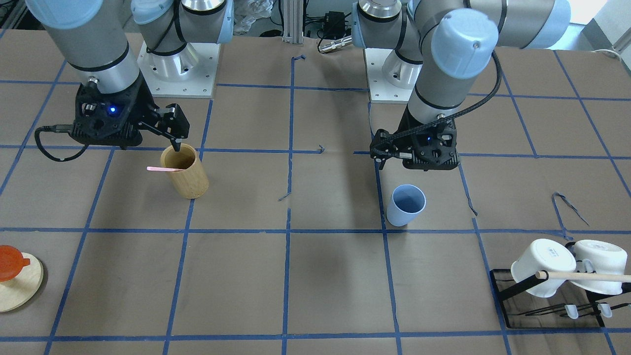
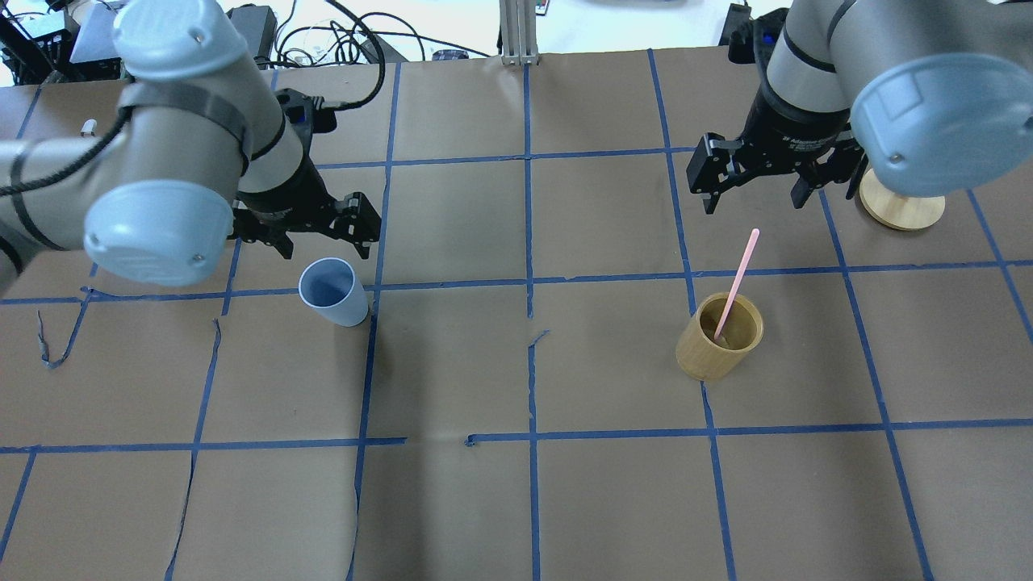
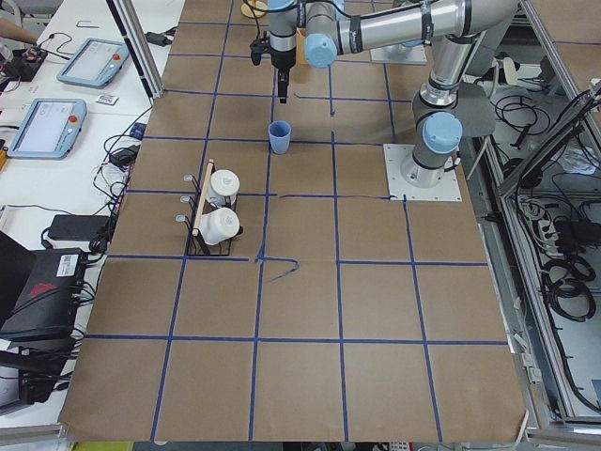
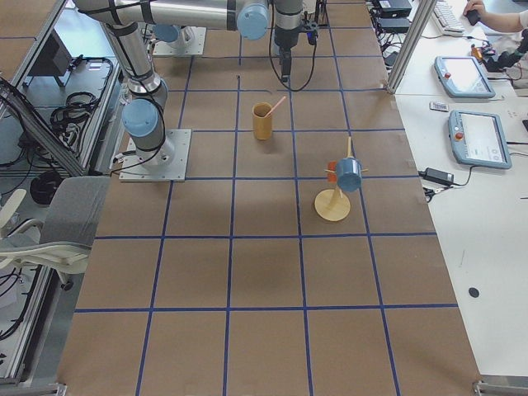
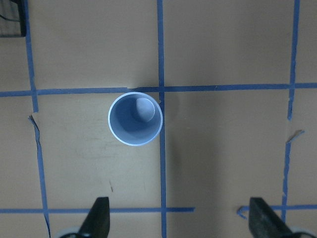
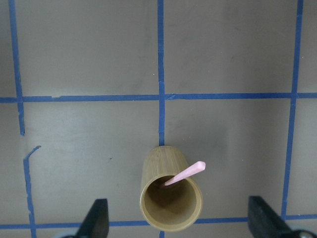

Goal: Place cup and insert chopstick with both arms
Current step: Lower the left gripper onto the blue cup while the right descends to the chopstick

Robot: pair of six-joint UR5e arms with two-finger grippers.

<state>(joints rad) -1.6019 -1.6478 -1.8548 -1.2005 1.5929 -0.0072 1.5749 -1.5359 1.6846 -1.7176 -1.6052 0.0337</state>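
The light blue cup (image 1: 405, 204) stands upright and empty on the table; it also shows in the overhead view (image 2: 329, 290) and the left wrist view (image 5: 135, 119). My left gripper (image 2: 327, 246) hovers open above and just behind it, holding nothing. One pink chopstick (image 2: 738, 274) leans inside the tan bamboo holder (image 2: 720, 337), its top end sticking out over the rim; the right wrist view shows the chopstick (image 6: 185, 173) in the holder (image 6: 171, 198). My right gripper (image 2: 754, 202) is open and empty above and behind the holder.
A black rack with two white mugs (image 1: 567, 271) and a wooden dowel stands near the front on my left side. A round wooden stand (image 1: 15, 281) with an orange piece stands on my right side. The arm bases (image 1: 177, 64) are at the table's back.
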